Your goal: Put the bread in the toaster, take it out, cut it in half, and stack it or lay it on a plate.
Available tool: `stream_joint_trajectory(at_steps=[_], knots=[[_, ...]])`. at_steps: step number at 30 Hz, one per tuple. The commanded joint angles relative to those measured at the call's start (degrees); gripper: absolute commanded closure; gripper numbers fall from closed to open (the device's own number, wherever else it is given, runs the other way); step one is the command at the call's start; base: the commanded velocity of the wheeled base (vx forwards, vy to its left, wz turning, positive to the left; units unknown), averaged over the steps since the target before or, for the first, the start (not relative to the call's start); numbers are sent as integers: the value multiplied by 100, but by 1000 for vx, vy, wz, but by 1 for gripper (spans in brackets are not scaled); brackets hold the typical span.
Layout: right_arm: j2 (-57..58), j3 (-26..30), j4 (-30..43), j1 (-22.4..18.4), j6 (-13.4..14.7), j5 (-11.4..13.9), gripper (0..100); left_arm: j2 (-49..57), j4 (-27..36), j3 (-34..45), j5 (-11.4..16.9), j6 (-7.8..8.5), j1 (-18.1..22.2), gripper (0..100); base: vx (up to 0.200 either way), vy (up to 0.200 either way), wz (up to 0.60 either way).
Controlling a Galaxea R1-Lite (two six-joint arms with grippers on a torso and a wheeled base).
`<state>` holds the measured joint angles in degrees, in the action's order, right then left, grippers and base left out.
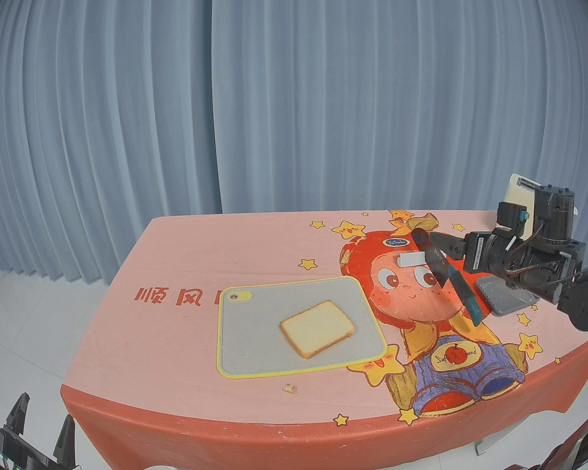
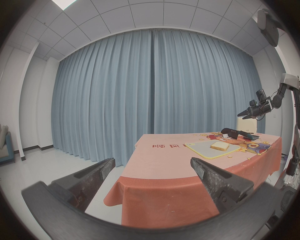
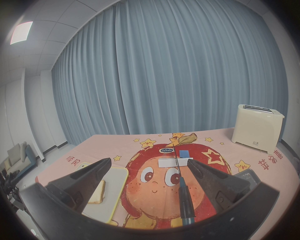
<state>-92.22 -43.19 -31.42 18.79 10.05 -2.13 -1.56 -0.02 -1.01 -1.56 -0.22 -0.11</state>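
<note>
A matt printed cloth (image 1: pixel 122 398) covers the worktop (image 1: pixel 184 257). The cutting board (image 1: pixel 251 349) looks like smooth grey plastic with a yellow rim. The bread (image 1: pixel 317 328) has a pale, porous face and a tan crust. The knife (image 1: pixel 449 276) has a dark, dull blade and a teal plastic handle. The toaster (image 3: pixel 257 128) is smooth cream plastic, faintly glossy. The left gripper (image 2: pixel 152 162) has scuffed matt black fingers (image 2: pixel 218 184).

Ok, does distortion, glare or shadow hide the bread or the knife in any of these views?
Head view: curtain folds bow at the edges; even light, no glare on bread or knife. Left wrist view: dark corners, bright ceiling panel, bread far off. Right wrist view: strong barrel bend; knife plain, bread partly behind the right end effector.
</note>
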Motion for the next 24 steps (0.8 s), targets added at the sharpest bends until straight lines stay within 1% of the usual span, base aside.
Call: stream_joint_trajectory(at_steps=[1, 5, 13, 16, 17, 23, 24], knots=[[-235, -5, -5, -59, 6, 2, 0, -2, -6, 101, -2, -4, 2, 0, 0, 0, 0], [-314, -40, 4, -130, 6, 11, 0, -2, -6, 101, -2, -4, 2, 0, 0, 0, 0], [-639, -40, 13, -393, -20, 11, 0, -2, 2, 101, -2, -4, 2, 0, 0, 0, 0], [-762, -40, 13, -534, -108, 29, 0, -2, 2, 101, -2, -4, 2, 0, 0, 0, 0], [-815, -31, 13, -639, -196, 46, 0, -2, 2, 101, -2, -4, 2, 0, 0, 0, 0], [-868, 21, 74, -657, -240, 64, 0, -2, 2, 101, -2, -4, 2, 0, 0, 0, 0], [-912, 21, 74, -657, -231, 108, 0, -2, 2, 101, -2, -4, 2, 0, 0, 0, 0]])
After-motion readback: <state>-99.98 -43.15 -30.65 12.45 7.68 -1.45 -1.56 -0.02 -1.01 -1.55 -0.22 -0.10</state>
